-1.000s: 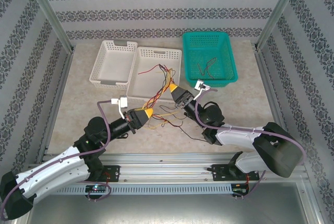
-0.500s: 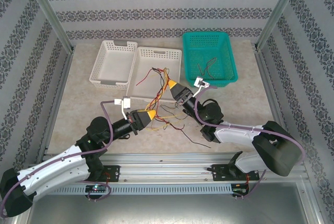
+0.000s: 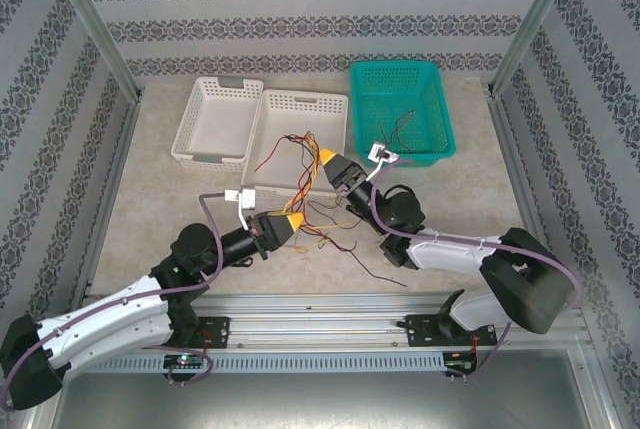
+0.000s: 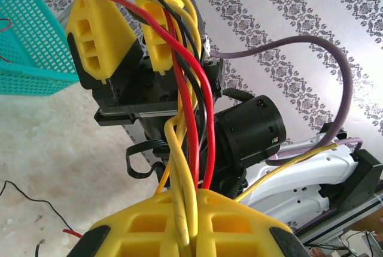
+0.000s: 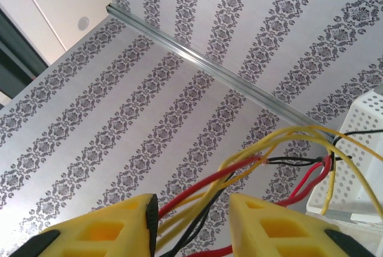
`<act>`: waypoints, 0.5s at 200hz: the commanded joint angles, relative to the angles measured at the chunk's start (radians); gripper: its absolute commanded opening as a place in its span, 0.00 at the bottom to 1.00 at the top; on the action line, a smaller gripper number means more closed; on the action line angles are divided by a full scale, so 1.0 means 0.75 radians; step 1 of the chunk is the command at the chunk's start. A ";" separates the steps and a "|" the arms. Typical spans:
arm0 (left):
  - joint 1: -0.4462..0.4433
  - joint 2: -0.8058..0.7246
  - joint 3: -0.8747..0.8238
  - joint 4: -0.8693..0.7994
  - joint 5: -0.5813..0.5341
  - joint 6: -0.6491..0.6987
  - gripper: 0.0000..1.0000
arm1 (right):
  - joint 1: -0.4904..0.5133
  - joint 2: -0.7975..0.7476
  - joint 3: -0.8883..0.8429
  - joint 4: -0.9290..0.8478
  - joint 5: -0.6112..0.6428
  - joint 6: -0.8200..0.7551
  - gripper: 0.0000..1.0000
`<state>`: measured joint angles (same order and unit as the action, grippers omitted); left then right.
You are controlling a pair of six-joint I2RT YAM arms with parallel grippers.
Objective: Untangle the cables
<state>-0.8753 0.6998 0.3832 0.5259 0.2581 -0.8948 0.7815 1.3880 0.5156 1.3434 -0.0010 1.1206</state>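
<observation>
The left gripper (image 3: 296, 220) clamps the yellow, red and black cables (image 4: 185, 179), while the right gripper (image 3: 326, 157) holds its fingers parted around them.

- The cables (image 3: 302, 184): thin, wavy wires in yellow, red and black, tangled into one bunch at the centre of the top view.
- Loose ends fan upward; dark strands trail toward the lower right.

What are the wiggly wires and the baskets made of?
The cables look like thin wire in a smooth, shiny plastic coating, red, yellow and black; they bend in loose waves. The teal basket and the white baskets look like hard moulded plastic with a matte finish, their walls full of small holes.
</observation>
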 commanded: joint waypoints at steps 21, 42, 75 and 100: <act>-0.021 -0.009 -0.012 0.124 0.022 0.033 0.00 | 0.022 0.034 0.053 0.058 -0.047 0.044 0.40; -0.023 -0.004 -0.010 0.123 0.029 0.035 0.00 | 0.022 0.034 0.042 0.058 -0.034 0.049 0.40; -0.025 -0.021 0.000 0.069 0.037 0.060 0.00 | 0.022 0.029 0.065 0.058 -0.068 0.036 0.25; -0.025 -0.030 0.013 0.024 0.042 0.077 0.00 | 0.021 0.018 0.040 0.056 -0.042 0.023 0.13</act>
<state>-0.8776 0.7002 0.3824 0.5312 0.2626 -0.8787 0.7864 1.4101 0.5301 1.3434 -0.0231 1.1530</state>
